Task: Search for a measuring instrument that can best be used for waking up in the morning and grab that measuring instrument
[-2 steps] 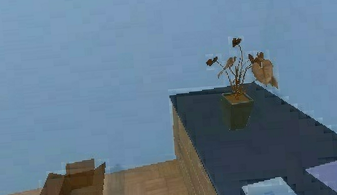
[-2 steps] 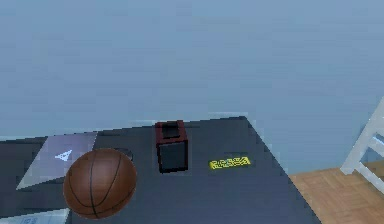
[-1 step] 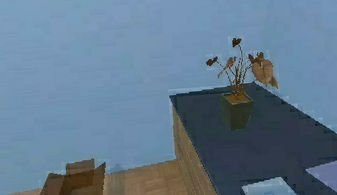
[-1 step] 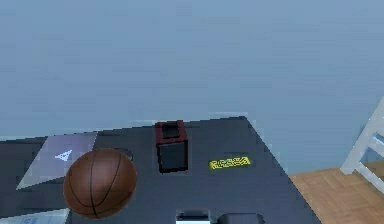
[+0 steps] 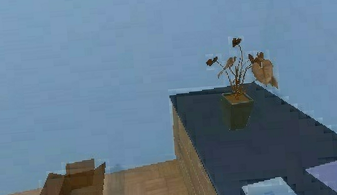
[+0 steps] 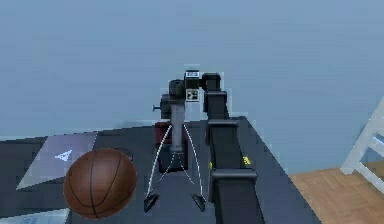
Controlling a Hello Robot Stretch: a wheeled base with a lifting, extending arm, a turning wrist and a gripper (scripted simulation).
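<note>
Nearest in the arm side view: a basketball (image 6: 100,183) lies on the dark tabletop (image 6: 265,170), just beside my gripper (image 6: 175,203). My arm (image 6: 228,170) reaches out over the table, so the fingers hang low above the top, I'd say to work at that surface. Finger width: cannot tell. Load: cannot tell either, because a small dark reddish block (image 6: 163,133) sits on the table right at the gripper's body. That block is my best guess for the alarm clock, but it is too small to name, so the clock's place is unsure. A grey flat sheet (image 6: 60,158) lies past the ball, flat on the top. A white chair (image 6: 365,140) stands off the table's far corner on wood floor.

Forward view, near edge: a pale flat thing (image 5: 269,190) on the same kind of dark top. Farther along, a potted plant (image 5: 237,80) stands upright near the back edge, against the blue wall (image 5: 93,61). An open cardboard box (image 5: 72,190) sits on the floor, well apart from the table. The ball could roll if nudged, my call.
</note>
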